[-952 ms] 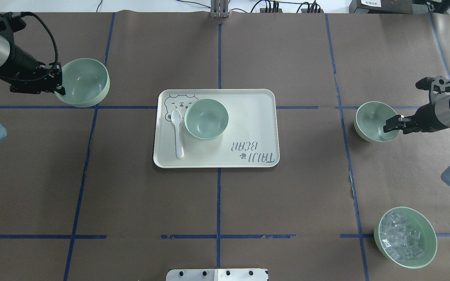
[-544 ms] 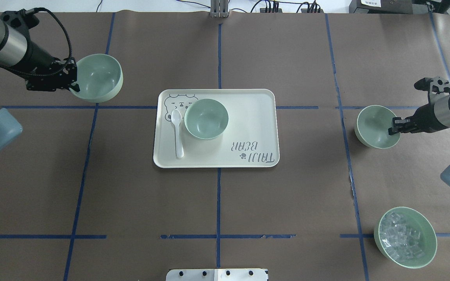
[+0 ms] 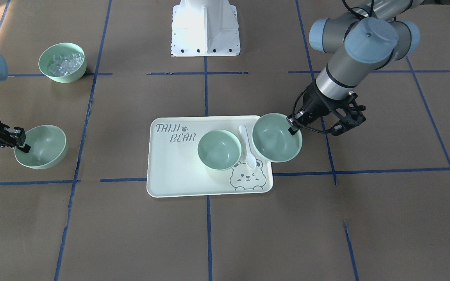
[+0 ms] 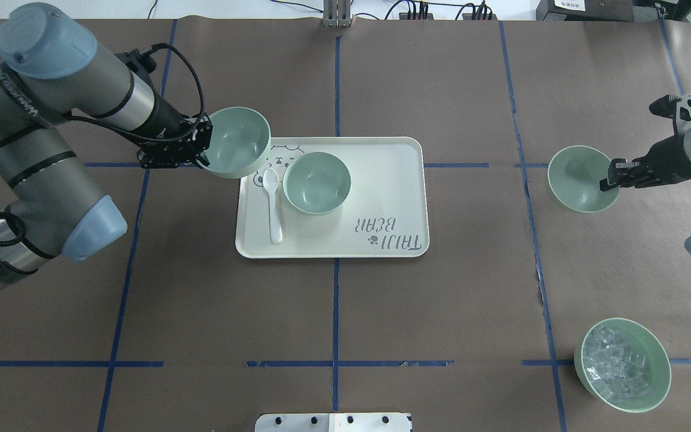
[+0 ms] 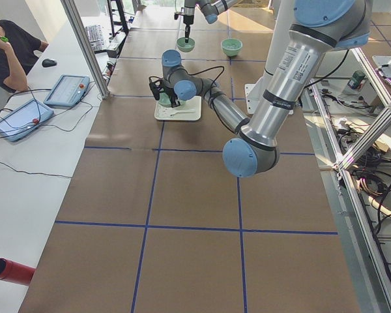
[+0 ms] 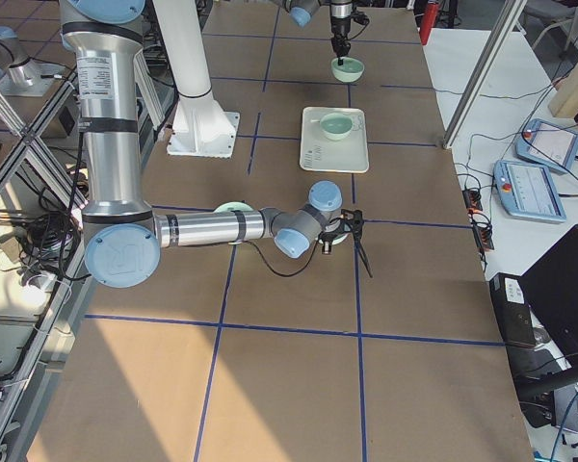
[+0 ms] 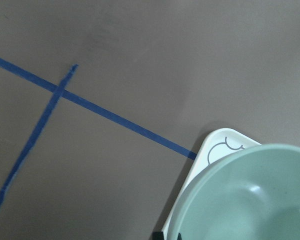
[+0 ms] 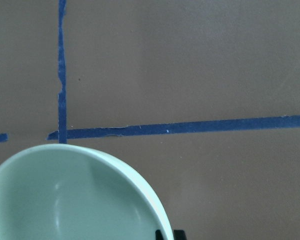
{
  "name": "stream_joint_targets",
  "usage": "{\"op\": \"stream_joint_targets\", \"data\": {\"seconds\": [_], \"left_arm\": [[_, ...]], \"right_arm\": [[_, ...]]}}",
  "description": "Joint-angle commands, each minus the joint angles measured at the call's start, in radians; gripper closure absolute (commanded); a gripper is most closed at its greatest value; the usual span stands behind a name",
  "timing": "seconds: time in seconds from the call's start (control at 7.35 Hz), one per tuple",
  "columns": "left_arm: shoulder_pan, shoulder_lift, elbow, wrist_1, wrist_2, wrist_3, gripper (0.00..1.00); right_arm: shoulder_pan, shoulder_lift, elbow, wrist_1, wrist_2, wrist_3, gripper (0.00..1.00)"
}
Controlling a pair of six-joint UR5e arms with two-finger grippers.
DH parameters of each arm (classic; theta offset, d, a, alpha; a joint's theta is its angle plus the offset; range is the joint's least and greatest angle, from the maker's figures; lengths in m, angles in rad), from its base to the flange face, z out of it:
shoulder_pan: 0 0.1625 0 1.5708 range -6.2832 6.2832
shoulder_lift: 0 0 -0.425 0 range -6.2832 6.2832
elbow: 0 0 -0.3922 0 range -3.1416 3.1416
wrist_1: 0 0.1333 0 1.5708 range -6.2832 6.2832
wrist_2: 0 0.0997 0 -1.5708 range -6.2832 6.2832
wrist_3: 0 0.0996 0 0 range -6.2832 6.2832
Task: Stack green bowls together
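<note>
Up top, the left gripper (image 4: 200, 153) pinched the rim of a small round mint-green plastic bowl (image 4: 239, 141), held over the far-left corner of the pale rectangular bear-print tray (image 4: 381, 180) and hiding part of the bear. The second bowl (image 4: 317, 182) sat on that tray beside a white plastic spoon (image 4: 273, 207). Out right, the right gripper (image 4: 613, 177) pinched the third bowl (image 4: 578, 180) by its rim, and the wrist view cut its fingertips off.
</note>
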Motion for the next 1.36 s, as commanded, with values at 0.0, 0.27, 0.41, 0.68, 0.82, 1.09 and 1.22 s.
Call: {"op": "stream_joint_targets", "data": {"seconds": [0.0, 0.27, 0.41, 0.68, 0.82, 1.09, 1.22], "left_arm": [[0.077, -0.096, 0.075, -0.005, 0.037, -0.083, 1.0], [0.141, -0.176, 0.126, -0.005, 0.132, -0.126, 1.0], [0.152, -0.176, 0.128, -0.007, 0.134, -0.124, 1.0], [0.152, -0.178, 0.155, -0.007, 0.135, -0.12, 1.0], [0.161, -0.184, 0.166, -0.01, 0.135, -0.12, 1.0], [0.166, -0.195, 0.175, -0.01, 0.143, -0.12, 1.0], [0.166, -0.195, 0.179, -0.01, 0.143, -0.12, 1.0]], "right_arm": [[0.034, 0.033, 0.0, -0.016, 0.048, 0.006, 1.0], [0.043, 0.049, 0.0, -0.026, 0.054, 0.006, 1.0], [0.043, 0.051, 0.0, -0.029, 0.054, 0.006, 1.0], [0.043, 0.051, 0.0, -0.029, 0.054, 0.006, 1.0], [0.043, 0.051, 0.0, -0.029, 0.054, 0.006, 1.0], [0.043, 0.051, 0.0, -0.027, 0.054, 0.008, 1.0], [0.043, 0.051, 0.0, -0.027, 0.054, 0.008, 1.0]]}}
